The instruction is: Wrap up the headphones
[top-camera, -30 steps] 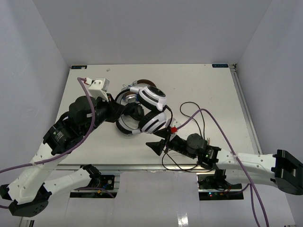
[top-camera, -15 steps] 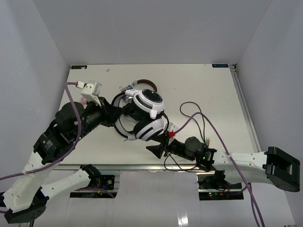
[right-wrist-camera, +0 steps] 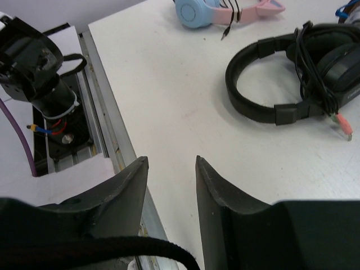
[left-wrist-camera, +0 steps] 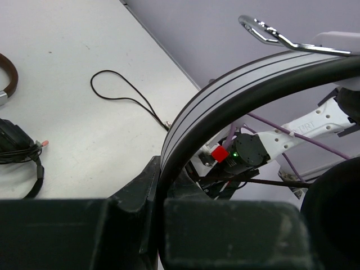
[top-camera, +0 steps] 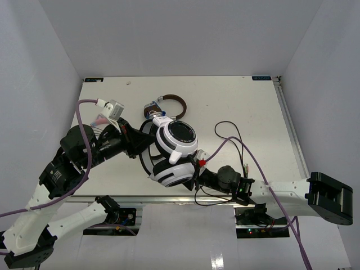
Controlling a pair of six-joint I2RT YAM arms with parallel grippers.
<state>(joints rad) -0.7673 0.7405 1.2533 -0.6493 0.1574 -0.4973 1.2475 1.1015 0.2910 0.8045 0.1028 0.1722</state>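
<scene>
We see the left hand (top-camera: 139,148) pressed together on the headband of the headphones (top-camera: 177,138), with the white band and its dark inner lining running between the fingers in the left wrist view. The headphones are held up off the table (top-camera: 253,107), towards its near edge and a little left of the middle. From above, one white ear cup sits over the other, the outer face of the upper one facing up.

The right hand (right-wrist-camera: 171,160) sits low by the near edge of the table, just right of the headphones, and the lower ear cup largely covers it from above. In its own camera the two fingers stand apart with bare table showing in the gap. A dark cord crosses the bottom of that view, but we cannot tell whether it lies between the fingers.

A thin black cable (top-camera: 233,135) lies in loose loops on the table to the right of the headphones. We cannot follow it to either end.

Behind the headphones, further from the arms, lies a pair of brown-banded headphones (top-camera: 174,100). The right wrist view also shows all-black headphones (right-wrist-camera: 264,84) lying flat with a pink-tipped plug beside them, and beyond those a blue and pink pair (right-wrist-camera: 197,11).
</scene>
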